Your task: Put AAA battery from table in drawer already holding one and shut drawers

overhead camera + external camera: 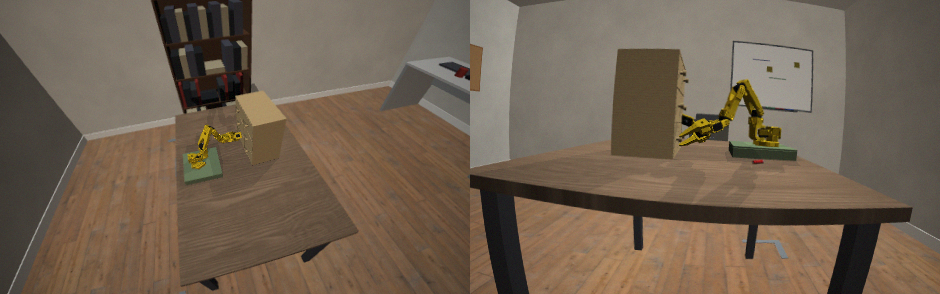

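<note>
Free room and obstacles on the table (260,240).
The cabinet (645,105) stands as the one tall block; its knobbed front (682,100) faces the arm's base (785,152), and the gripper (689,137), jaws part open with nothing between them, sits close against the front's lower part, leaving only a narrow gap there. A small red thing (757,161) lies just before the base. The near half of the table offers broad open passage.

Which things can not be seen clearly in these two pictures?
- Drawer contents: every drawer of the cabinet looks shut in both views, so the battery inside is hidden.
- Red item on the table: too small to identify in the exterior view; not visible from top.
- Pincer contact with a handle: too small to judge.
</note>
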